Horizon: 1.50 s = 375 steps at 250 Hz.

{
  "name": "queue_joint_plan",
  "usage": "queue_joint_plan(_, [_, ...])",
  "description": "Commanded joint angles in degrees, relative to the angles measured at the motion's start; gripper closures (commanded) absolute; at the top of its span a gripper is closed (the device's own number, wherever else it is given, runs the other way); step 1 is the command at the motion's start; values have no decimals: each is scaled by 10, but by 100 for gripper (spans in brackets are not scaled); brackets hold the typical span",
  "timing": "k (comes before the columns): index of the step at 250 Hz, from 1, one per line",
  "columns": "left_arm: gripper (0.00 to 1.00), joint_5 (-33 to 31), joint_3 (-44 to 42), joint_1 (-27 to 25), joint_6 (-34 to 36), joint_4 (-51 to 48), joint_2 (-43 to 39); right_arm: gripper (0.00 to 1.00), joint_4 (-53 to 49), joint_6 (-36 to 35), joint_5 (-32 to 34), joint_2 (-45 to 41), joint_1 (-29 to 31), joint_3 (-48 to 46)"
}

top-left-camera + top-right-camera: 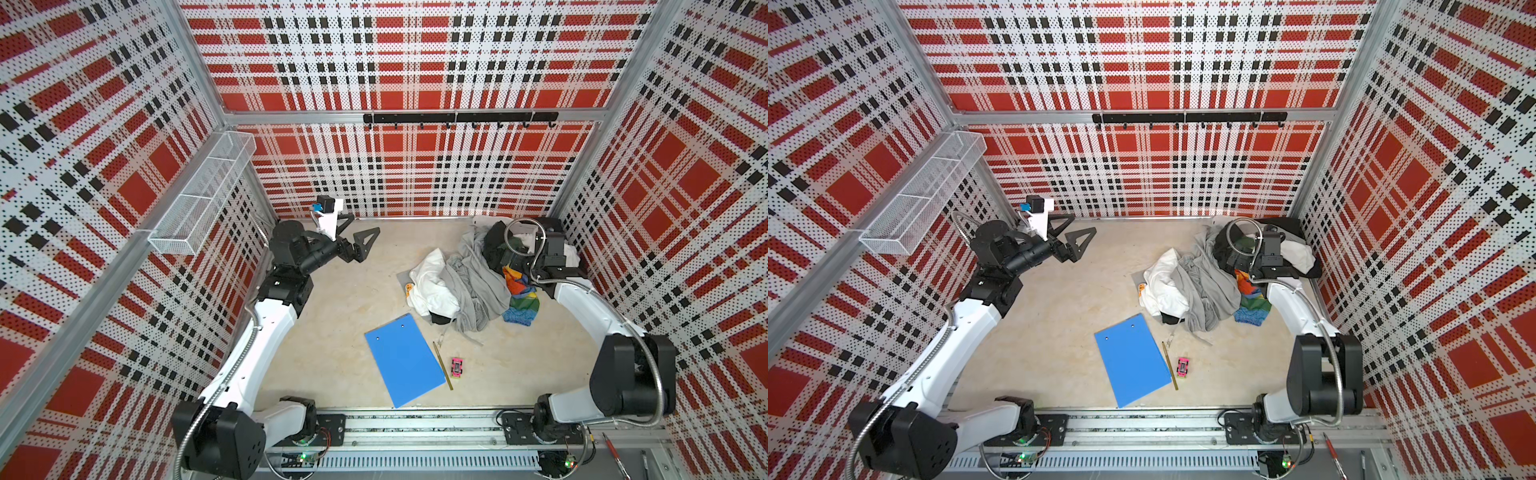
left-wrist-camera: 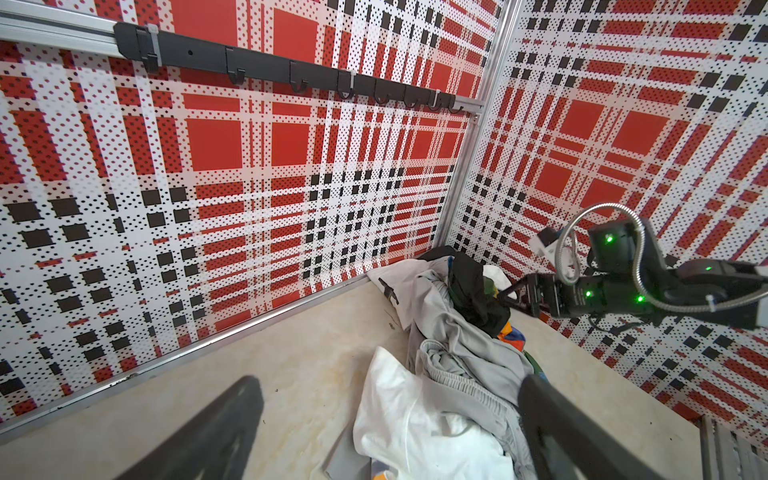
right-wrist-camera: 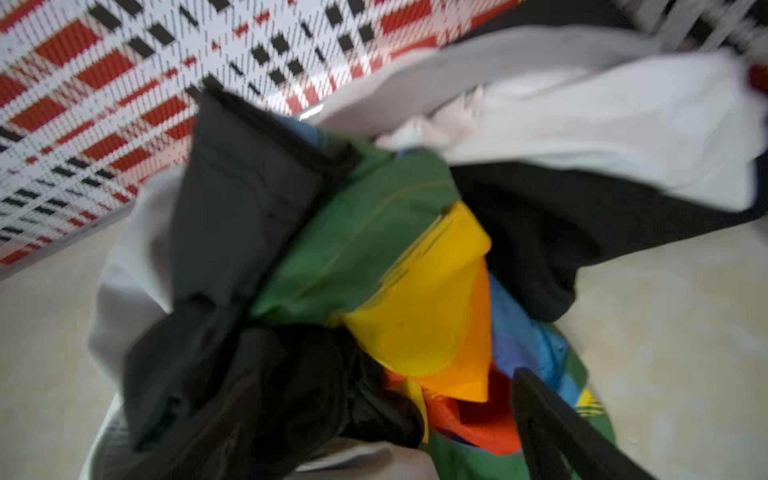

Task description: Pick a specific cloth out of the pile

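Wire mesh basket point(image 1: 203, 193) on the left wall rail, split by dividers into compartments; can't tell any contents through the mesh. The pile point(image 1: 457, 286) sits on the table point(image 1: 332, 316) toward the far right corner: white garment on its near-left, grey across the middle, black on top at the back. The cloth point(image 1: 519, 297) is tucked into the pile's right side, with the black garment over its upper part and its blue-green end spilling onto the table just beside the right arm. The right wrist view is blurry but shows green, yellow, orange, red and blue patches. Right gripper point(image 2: 515, 295) is low over that spot. One finger point(image 3: 552, 432) is far out to the side and the other is lost against black fabric, so the jaws read as spread wide with nothing pinched. Left gripper point(image 1: 357, 235) is near the far left corner, well apart from the pile, jaws fully spread and holding nothing. Blue clipboard point(image 1: 405, 359), pencil point(image 1: 443, 365) and pink toy car point(image 1: 457, 368) lie near the front.
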Motion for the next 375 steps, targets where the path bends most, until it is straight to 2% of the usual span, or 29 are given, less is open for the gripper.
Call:
queue_joint_plan(1, [1,-2,2,-8,9,-3,-4,0,111,13,-140,39,-26,-26])
queue_joint_plan(25, [1,-12,4,-14,18,-13,-4,0,106,3,-136,96,-26,-5])
queue_joint_plan(50, [1,-20,4,-19,23,-17,-6,1,100,16,-104,144,-26,12])
queue_joint_plan(59, [1,-19,3,-21,24,-16,-5,19,100,21,-97,155,-26,15])
queue_joint_plan(75, [1,-19,4,-24,24,-16,-4,63,100,33,-75,163,-26,19])
queue_joint_plan(85, [1,-20,4,-24,24,-17,-3,82,98,35,-51,155,-26,20])
queue_joint_plan(99, [1,-23,4,-23,24,-18,-3,91,100,32,-27,132,-26,18])
queue_joint_plan(125, [1,-17,3,-18,17,-12,-2,100,65,1,15,85,-20,42])
queue_joint_plan(144, [1,-13,4,-16,11,-9,0,100,36,-36,90,44,6,67])
queue_joint_plan(175, [1,-13,4,-15,11,-10,2,100,-17,-114,287,6,104,124])
queue_joint_plan(201, [1,-14,5,-15,10,-11,2,100,-39,-180,401,25,200,180])
queue_joint_plan(211, [1,-15,5,-14,11,-11,2,100,-45,-199,424,43,232,198])
queue_joint_plan(266, [1,-38,7,-18,22,-24,-2,99,-50,-232,422,139,355,208])
queue_joint_plan(290, [1,-42,10,-17,18,-28,1,97,-65,-235,394,188,387,210])
queue_joint_plan(305, [1,-41,12,-15,15,-29,2,96,-80,-220,367,214,387,211])
queue_joint_plan(342, [1,-45,12,-14,17,-31,1,90,-96,-203,352,262,373,210])
queue_joint_plan(375, [1,-46,12,-14,19,-33,0,90,-108,-166,351,274,326,198])
